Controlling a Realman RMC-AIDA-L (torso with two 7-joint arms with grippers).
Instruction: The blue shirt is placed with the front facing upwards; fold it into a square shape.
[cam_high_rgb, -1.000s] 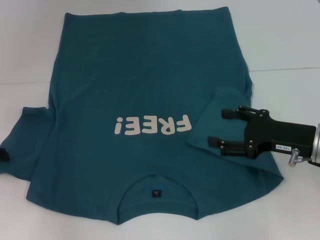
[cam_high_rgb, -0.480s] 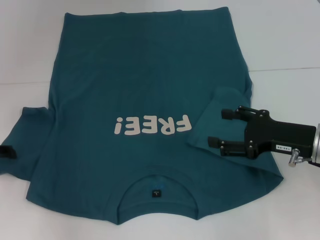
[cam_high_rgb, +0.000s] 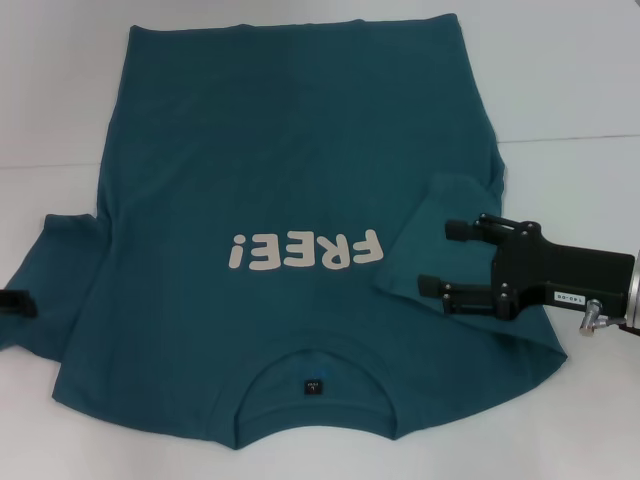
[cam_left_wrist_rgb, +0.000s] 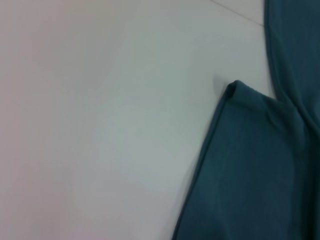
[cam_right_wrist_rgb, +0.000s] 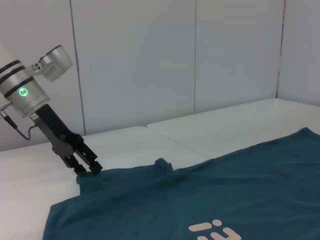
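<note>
My right pincer (cam_high_rgb: 436, 258) hangs released over the right sleeve, already folded inward, its arm reaching in level from the right. My left pincer (cam_right_wrist_rgb: 89, 168) sits at the left sleeve's edge; clenched or not, I cannot tell. The blue shirt (cam_high_rgb: 290, 180) lies flat on the tabletop (cam_high_rgb: 570, 80), collar near.

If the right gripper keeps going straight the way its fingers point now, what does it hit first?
Probably the blue shirt itself. The right gripper, open, points toward the robot's left over the folded-in sleeve, with the white lettering next in line. Its height above the cloth is unclear.
</note>
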